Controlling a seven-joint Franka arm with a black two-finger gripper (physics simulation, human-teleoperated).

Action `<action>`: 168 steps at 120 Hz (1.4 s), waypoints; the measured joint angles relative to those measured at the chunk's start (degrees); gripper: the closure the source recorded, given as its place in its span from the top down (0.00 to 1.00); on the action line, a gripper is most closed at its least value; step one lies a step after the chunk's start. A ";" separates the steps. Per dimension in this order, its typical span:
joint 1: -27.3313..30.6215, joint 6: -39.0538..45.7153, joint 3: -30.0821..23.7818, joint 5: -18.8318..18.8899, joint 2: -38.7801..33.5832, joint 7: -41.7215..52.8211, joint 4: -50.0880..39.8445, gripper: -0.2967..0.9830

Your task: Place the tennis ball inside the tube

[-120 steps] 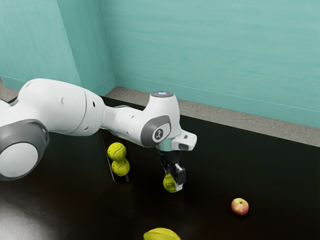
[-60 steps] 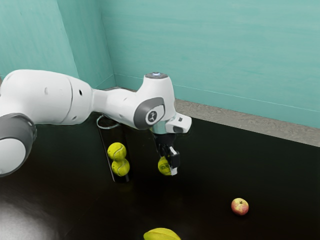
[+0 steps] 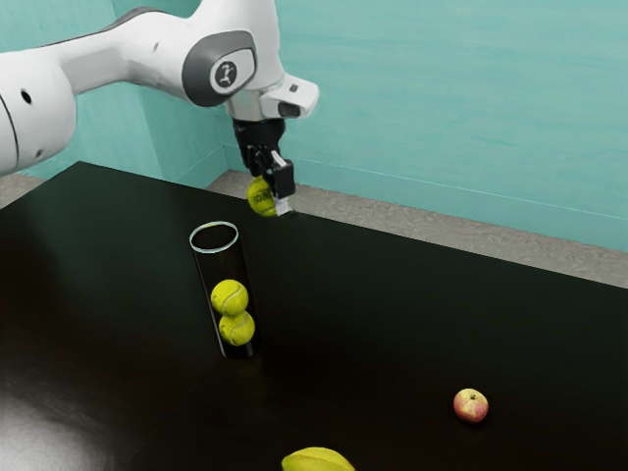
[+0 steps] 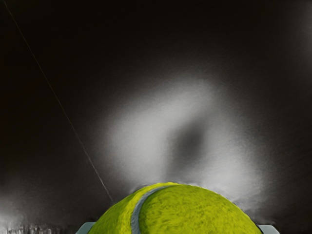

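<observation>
Nearest to the camera of your hand is the ball (image 4: 183, 209), and your gripper (image 3: 270, 199) has it pinched between its two fingers, raised above the table (image 3: 392, 324). Next comes the tube (image 3: 216, 251), which seems to stand upright with its mouth open; in the exterior view the ball is higher than this rim and to the exterior view's right of it. I judge that the next move is to bring the ball over the mouth, and here is your main risk: if you go down while off centre, the ball or a finger may press on the rim and tip the tube. If you open too early, the ball can hit the edge and roll away. Inside, the upper ball (image 3: 230, 297) rests on the lower ball (image 3: 236, 329), with room above, so blocking looks unlikely. Farther off, the apple (image 3: 471, 405) and the yellow fruit (image 3: 317, 459) should not disturb you.
</observation>
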 joint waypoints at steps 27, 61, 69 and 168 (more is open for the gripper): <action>2.62 -3.04 -0.10 2.11 -3.53 -0.45 -3.02 0.36; 2.60 -4.23 -1.25 2.58 -10.09 -1.64 -8.40 0.38; 2.92 -4.35 -1.24 2.59 -10.21 -1.85 -8.67 0.38; 5.10 -5.27 -1.38 2.17 -8.76 -2.29 -7.23 0.74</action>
